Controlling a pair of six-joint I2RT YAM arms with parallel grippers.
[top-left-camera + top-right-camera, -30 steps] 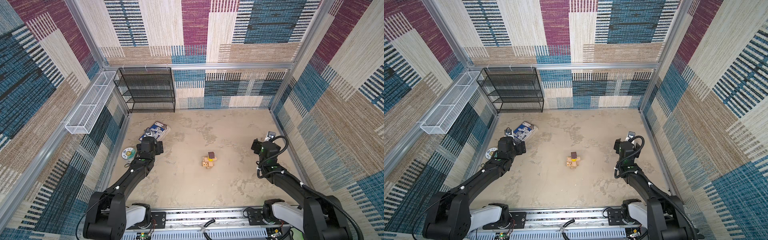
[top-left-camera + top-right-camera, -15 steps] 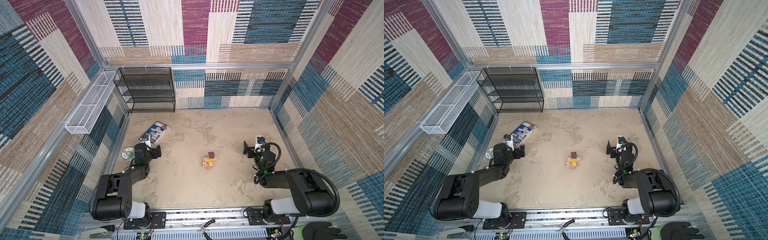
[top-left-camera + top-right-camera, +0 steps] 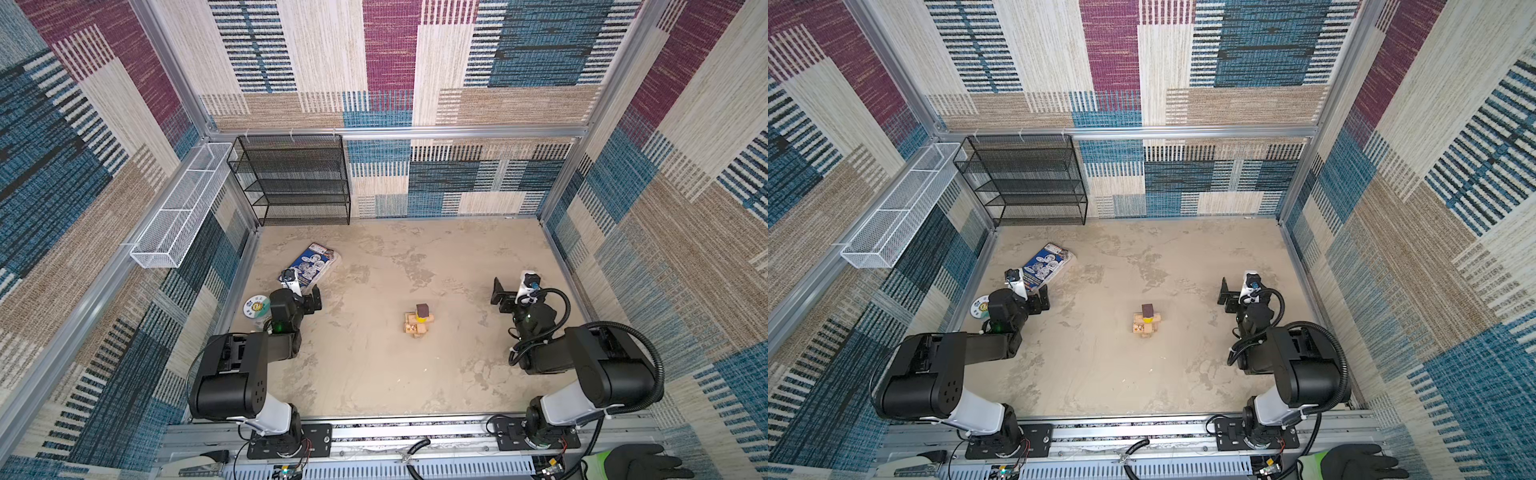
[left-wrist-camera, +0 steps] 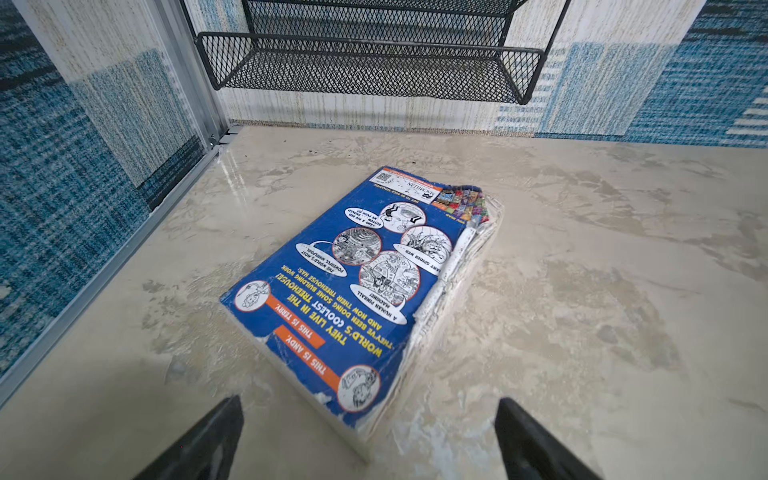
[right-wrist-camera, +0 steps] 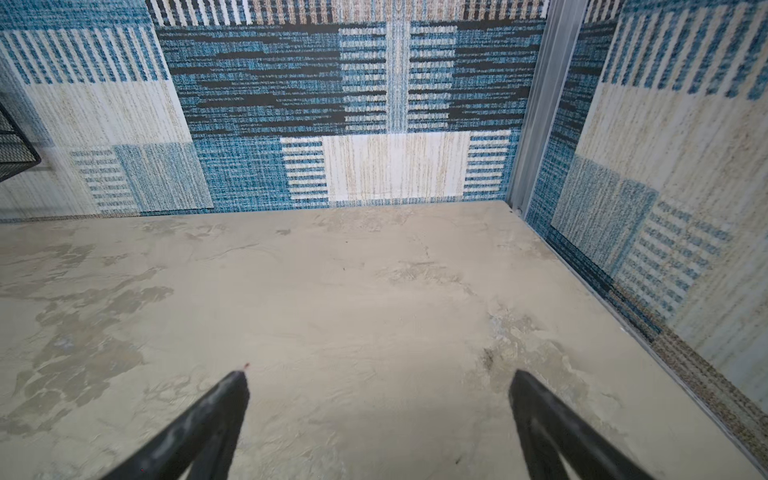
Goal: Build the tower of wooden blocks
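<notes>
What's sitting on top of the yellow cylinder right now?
A dark-brown block caps the yellow cylinder, which stands on the pale wooden bars. The block covers the cylinder's top face, so anything between them is hidden.

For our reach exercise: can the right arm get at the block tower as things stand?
Probably yes: the right claw is open, empty, with only bare table between it and the tower.

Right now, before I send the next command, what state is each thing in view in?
tower, standing, dark-brown block on top of the yellow cylinder.
left hand, open, holding nothing.
right hand, open, holding nothing.
book, closed, lying flat, back cover up, edges worn.
round jar, label facing up, partly hidden.
</notes>
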